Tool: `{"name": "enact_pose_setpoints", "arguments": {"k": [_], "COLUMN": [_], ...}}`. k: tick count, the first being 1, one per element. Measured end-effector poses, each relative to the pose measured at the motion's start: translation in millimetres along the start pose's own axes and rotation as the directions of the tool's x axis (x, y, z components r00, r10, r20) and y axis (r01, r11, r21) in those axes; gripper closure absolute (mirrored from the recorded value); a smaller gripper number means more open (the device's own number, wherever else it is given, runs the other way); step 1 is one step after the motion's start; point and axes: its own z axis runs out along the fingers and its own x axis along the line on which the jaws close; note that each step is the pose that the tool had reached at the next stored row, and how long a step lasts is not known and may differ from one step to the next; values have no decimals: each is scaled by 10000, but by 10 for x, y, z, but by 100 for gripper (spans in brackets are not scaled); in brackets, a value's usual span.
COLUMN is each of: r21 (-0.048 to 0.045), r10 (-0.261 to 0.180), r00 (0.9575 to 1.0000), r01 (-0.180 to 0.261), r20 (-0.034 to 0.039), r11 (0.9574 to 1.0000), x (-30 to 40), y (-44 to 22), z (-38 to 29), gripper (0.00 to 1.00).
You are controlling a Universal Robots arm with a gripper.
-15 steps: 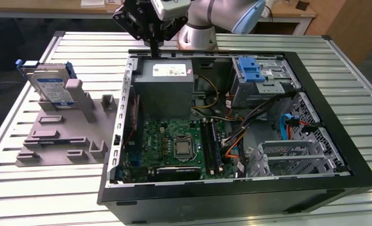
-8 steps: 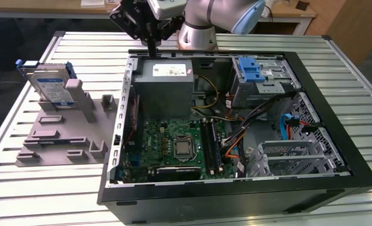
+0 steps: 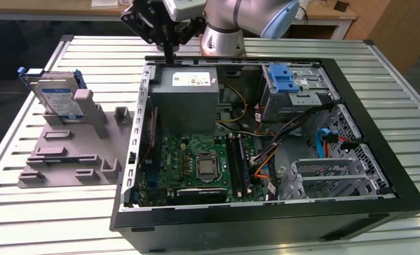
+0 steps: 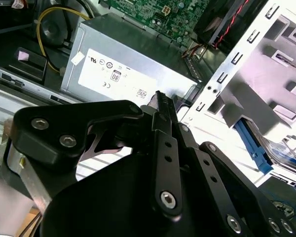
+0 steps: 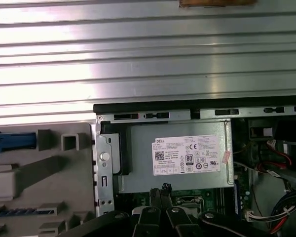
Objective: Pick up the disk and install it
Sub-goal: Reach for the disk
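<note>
- The gripper point(image 3: 169, 59) hangs over the rear edge of the open computer case point(image 3: 380, 159). It sits just above the power supply point(image 3: 185, 101), the grey box with the white sticker.
- In both wrist views the black fingertips come to one point over that box point(image 4: 160, 97) point(image 5: 165, 187). The jaws are together with nothing between them.
- The disk point(image 3: 57, 98) is outside the case, on the grey fixture point(image 3: 68, 159) that lies on the slatted metal tabletop point(image 3: 47, 223). It stands on edge at the fixture's far end, labelled face to the exterior camera, blue rails along its top and side edges.
- The key relation: the disk lies to the exterior view's left of the jaws and lower, well apart from them. The case wall and a strip of fixture lie between the two.
- The disk's long axis appears to run upward from its slot with a slight lean. The angle of view leaves this a judgement.
- The drive cage point(image 3: 292, 85) with the blue latch sits in the case's far corner, to the exterior view's right of the power supply. It is thus on the opposite side of the gripper from the disk.
- The motherboard point(image 3: 195, 159) fills the case floor nearer the exterior camera, below the power supply.
- Judged from this layout, the pick has not been made: the disk rests untouched in the fixture, and nothing is carried.
</note>
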Motion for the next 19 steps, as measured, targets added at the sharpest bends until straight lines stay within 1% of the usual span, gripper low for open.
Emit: {"name": "enact_pose_setpoints", "arguments": {"k": [19], "r21": [0], "r10": [0], "r00": [10000], "r01": [0], "r20": [0], "r11": [10000], "x": [120], "y": [54], "z": [3], "gripper": [89]}}
